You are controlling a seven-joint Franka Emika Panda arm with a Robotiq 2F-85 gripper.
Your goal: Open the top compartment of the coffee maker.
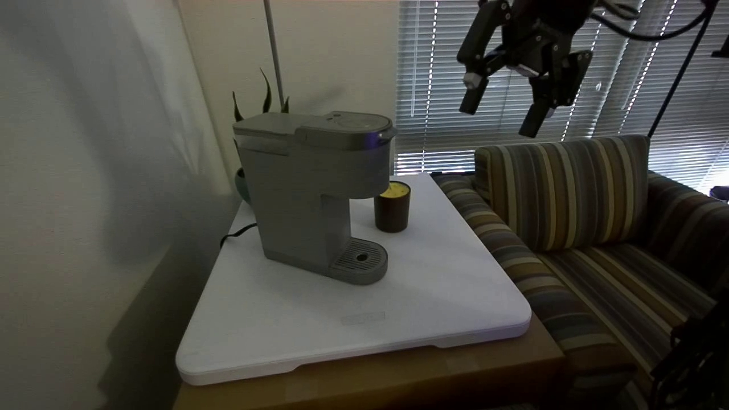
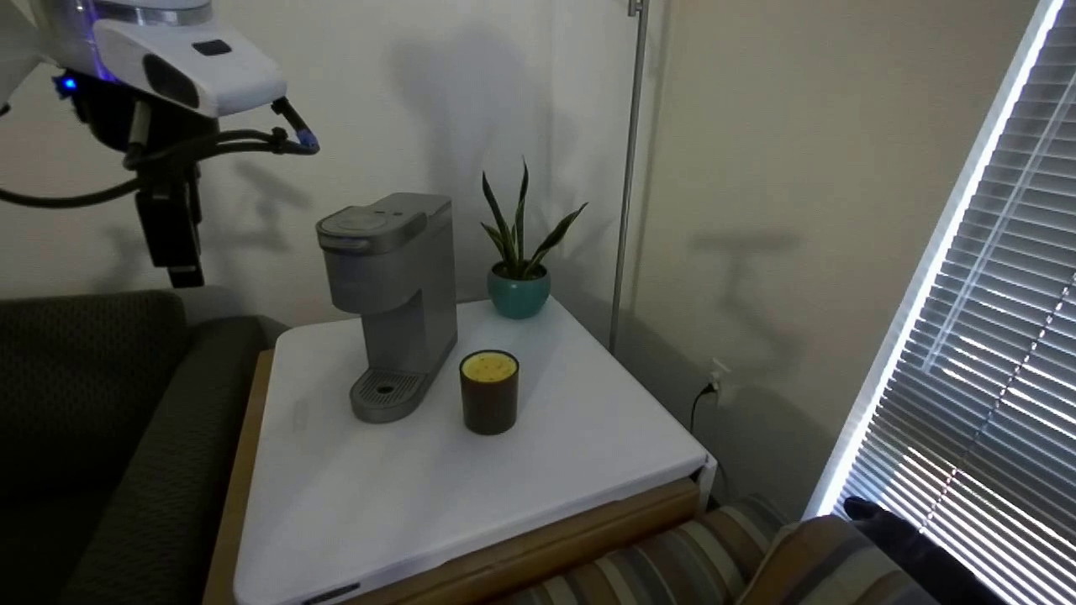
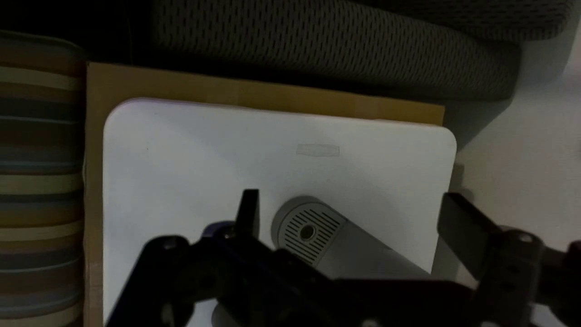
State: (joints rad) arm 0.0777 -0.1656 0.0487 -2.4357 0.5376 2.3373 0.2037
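Coffee maker point(image 1: 302, 191) stood closed as your gripper point(image 1: 501, 117) hung clear of it

You had, by all appearances, the whole job ahead of you. The top compartment's lid point(image 1: 347, 132) lay flat on top of the machine in both exterior views, with no gap to be seen under it and its cavity out of sight. Nothing of the opening looked done. Left to you, most likely, were the approach to the small front lip point(image 1: 389, 134), a fingertip set beneath it, and an upward swing until the lid stood raised.

Your gripper was spread wide, its fingers point(image 3: 248, 211) well apart, with nothing held between them. It touched neither the lid nor the rest of the machine. In both exterior views the lid showed well apart from your fingers, the gripper hanging off what appeared to be the machine's front; whether the tips were higher or lower than the lid could not be settled. Your wrist view looked down on the white tabletop point(image 3: 195, 150), with the drip base point(image 3: 302, 215) showing in the space between the fingers. The lid could not be made out there, your gripper's dark parts blocking much of the lower view.
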